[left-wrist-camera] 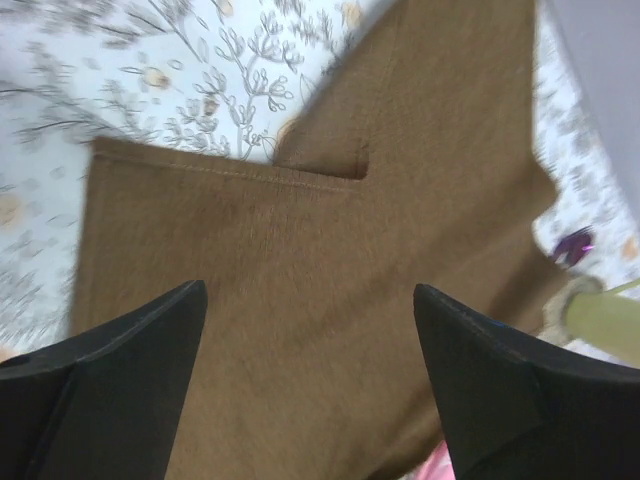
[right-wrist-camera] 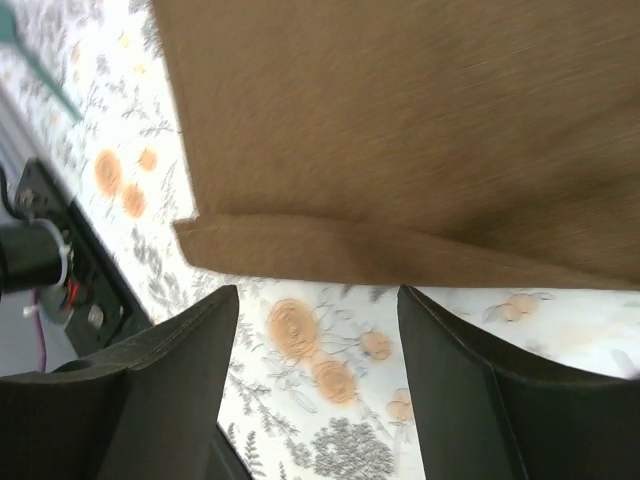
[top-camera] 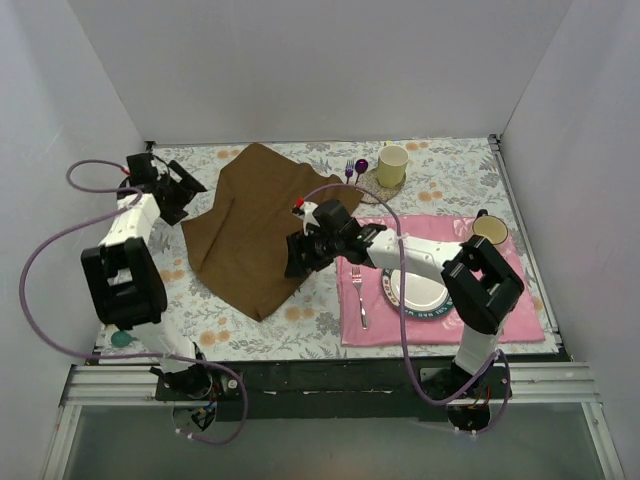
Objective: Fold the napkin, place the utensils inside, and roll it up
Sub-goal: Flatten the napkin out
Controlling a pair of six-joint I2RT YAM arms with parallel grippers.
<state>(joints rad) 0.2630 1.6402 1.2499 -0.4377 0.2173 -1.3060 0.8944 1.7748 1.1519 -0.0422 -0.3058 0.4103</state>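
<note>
Napkin (top-camera: 250,230) btwn L pincer (top-camera: 193,198), R pincer (top-camera: 298,260)

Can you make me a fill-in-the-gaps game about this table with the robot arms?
1. The napkin is the colour ____.
2. The fork lies on the ____ placemat.
3. The left gripper hangs beside the napkin, and it is ____, holding nothing.

Missing words: brown; pink; open.

- Looks like a lab robot booth: plain white panels (top-camera: 300,60) on three sides, aluminium rail (top-camera: 550,386) along the near edge.
- Dressed as a dining table: floral tablecloth (top-camera: 440,190), pink placemat (top-camera: 520,315), plate (top-camera: 422,298), cup (top-camera: 392,163).
</note>
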